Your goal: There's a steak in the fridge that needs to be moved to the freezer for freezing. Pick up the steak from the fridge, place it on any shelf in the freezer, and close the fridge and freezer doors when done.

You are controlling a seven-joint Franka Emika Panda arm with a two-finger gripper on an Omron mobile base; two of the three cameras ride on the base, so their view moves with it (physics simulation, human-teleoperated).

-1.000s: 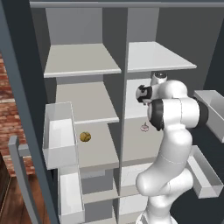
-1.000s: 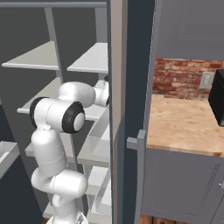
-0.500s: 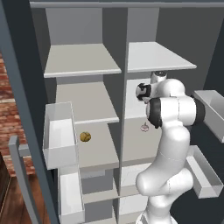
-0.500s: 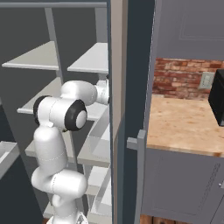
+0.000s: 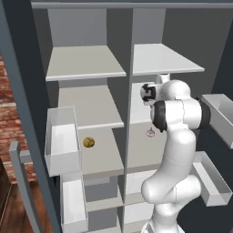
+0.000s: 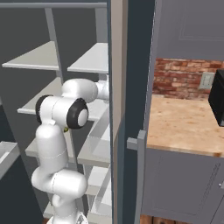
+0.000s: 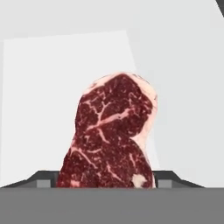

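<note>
The steak [image 7: 111,131], a dark red slab with pale streaks, lies on a pale grey shelf [image 7: 39,87] in the hand view. Its near end sits between my two fingertips [image 7: 43,178]. My gripper [image 7: 109,180] is shut on the steak, with a dark pad against each side. In the left base view my hand [image 5: 148,93] reaches into the fridge [image 5: 168,61], the right half of the unit, at its second level. The freezer [image 5: 86,63] is the left half, and its shelves stand open to view. Both doors are swung open.
A round golden-brown lump [image 5: 88,142] sits on a lower freezer shelf. A tiny white-pink item [image 5: 150,133] lies on the fridge shelf below my hand. White door bins [image 5: 63,136] jut out on the left. The fridge door's edge [image 6: 127,87] and handle [image 6: 140,166] stand beside a wooden counter [image 6: 183,122].
The arm has shifted only slightly at the fridge shelf. Nothing else in the base views has moved.
</note>
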